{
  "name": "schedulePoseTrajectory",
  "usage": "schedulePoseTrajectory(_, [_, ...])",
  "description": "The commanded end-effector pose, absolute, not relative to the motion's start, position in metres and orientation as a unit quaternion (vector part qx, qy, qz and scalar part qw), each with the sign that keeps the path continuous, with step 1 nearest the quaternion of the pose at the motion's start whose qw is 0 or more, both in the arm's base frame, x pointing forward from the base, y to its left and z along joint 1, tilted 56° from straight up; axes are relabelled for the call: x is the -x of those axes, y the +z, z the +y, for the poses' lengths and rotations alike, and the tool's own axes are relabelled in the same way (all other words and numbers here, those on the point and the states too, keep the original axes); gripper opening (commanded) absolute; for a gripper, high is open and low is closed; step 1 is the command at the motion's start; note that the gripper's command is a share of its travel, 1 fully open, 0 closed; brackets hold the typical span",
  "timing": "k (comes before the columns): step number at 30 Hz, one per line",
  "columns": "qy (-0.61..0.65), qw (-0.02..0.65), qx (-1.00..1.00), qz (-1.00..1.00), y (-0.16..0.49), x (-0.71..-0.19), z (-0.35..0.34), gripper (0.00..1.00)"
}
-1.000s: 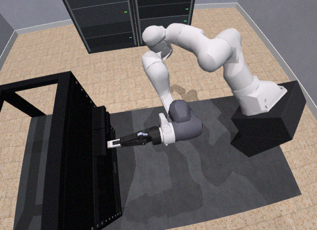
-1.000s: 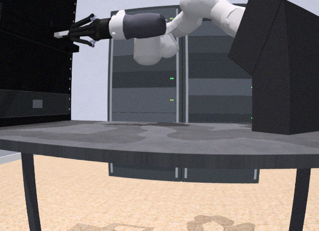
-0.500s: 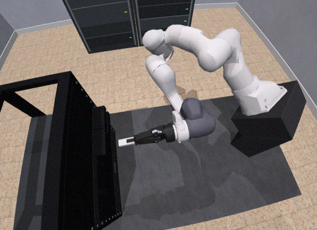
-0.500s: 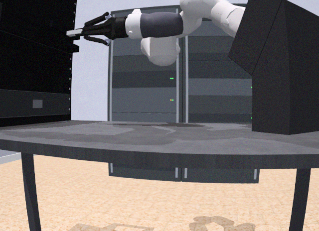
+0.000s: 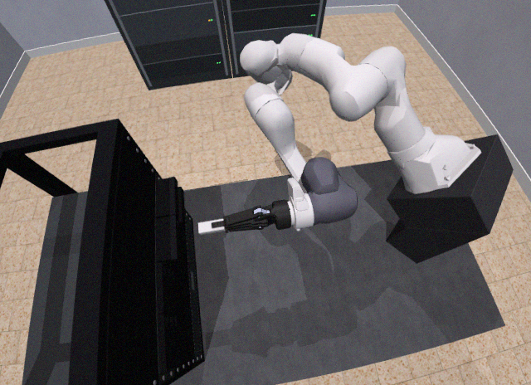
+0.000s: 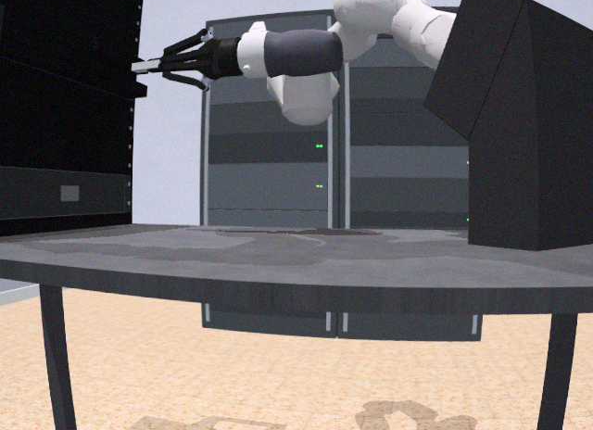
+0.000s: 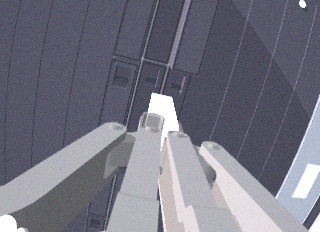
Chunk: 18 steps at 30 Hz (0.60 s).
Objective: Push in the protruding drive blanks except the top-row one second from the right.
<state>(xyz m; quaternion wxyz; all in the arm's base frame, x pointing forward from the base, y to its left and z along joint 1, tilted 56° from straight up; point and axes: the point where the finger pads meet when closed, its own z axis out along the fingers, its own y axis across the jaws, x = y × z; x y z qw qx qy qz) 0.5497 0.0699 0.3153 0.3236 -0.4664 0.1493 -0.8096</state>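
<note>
The black rack [image 5: 103,192] [image 6: 67,43] stands at the left of the table. The storage chassis [image 5: 173,226] [image 7: 80,52] faces the arm. In the wrist view its narrow drive blanks [image 7: 172,19] show in rows, each with a small handle. From here I cannot tell which blanks stand out. A dark ledge [image 6: 136,89] juts from the rack front just below my fingers. My gripper [image 5: 201,227] [image 6: 136,66] [image 7: 158,111] is shut on a small white piece. It lies level, pointing at the chassis front, with a short gap between the fingertips and the front.
The arm's black pedestal [image 5: 450,209] [image 6: 517,119] stands at the right of the table [image 5: 343,304] [image 6: 287,282]. Tall server cabinets [image 5: 214,29] [image 6: 272,129] stand on the floor behind. A lower unit with a small label [image 6: 69,193] sits in the rack beneath the chassis.
</note>
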Motion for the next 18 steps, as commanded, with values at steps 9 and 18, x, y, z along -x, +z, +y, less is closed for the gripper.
schedulePoseTrajectory(9, [-0.803,0.335,0.467,0.154,0.344,-0.533,0.026,0.0])
schedulePoseTrajectory(18, [-0.803,0.335,0.467,0.154,0.359,-0.525,0.003,0.0])
